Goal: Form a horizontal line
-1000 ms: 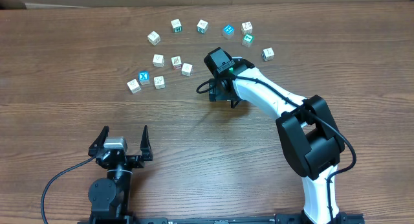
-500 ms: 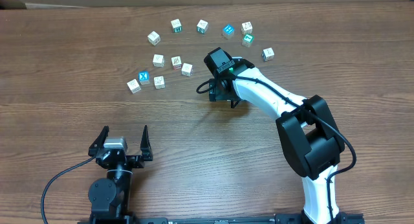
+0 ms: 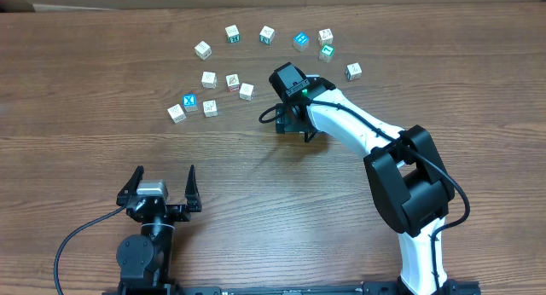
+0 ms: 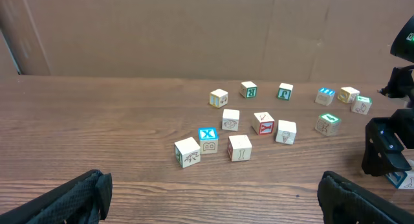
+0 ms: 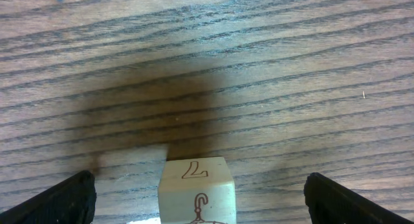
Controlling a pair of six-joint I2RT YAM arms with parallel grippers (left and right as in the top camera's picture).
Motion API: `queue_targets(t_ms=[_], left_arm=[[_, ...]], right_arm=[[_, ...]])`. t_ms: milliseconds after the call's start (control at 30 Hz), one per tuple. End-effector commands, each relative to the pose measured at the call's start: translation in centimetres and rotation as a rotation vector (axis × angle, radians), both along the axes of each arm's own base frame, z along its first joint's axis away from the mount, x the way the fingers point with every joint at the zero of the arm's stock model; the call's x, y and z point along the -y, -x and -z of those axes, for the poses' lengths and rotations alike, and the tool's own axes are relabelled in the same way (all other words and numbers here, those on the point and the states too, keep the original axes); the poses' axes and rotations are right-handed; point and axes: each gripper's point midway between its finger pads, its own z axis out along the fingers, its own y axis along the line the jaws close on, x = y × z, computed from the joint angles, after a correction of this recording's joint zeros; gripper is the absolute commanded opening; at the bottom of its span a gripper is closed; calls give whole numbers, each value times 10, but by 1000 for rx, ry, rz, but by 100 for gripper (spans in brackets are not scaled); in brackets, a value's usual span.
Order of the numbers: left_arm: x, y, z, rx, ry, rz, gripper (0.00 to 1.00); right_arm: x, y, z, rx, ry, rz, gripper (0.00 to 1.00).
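The horizontal line is not showing as a finished row in any view. The loose letter cubes (image 3: 233, 81) are lying scattered across the far side of the counter (image 3: 85, 73), and one cube (image 5: 194, 179) is sitting apart from them, between the fingers of my right pincer (image 5: 197, 201).

That pincer is standing wide open with its fingers well clear of the cube's sides, gripping nothing. My left pincer (image 3: 164, 176) is also gaping open and empty, near my edge of the counter.

I am judging these cubes to be light, stiff and smooth-faced, so a nudge will likely send one sliding or twisting on the wood. I am planning to close squarely on two opposite flat faces, low down.

From overhead, the right wrist is covering that cube completely. The right wrist view is cutting it off at the bottom edge, so I cannot tell whether any neighbour is touching it. The marks on the faces are clear enough for me to make out.
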Motion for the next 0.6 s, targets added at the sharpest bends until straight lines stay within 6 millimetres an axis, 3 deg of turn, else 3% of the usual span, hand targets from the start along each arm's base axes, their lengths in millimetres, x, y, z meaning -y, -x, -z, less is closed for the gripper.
queue_targets(t_ms=[0,567], left_arm=[[1,0,-1,9,-19,4,100],[1,0,-1,9,-19,4,99]], right_arm=[[3,-3,-9,28,2,7,100],[2,-8,-11,46,-8,10,100]])
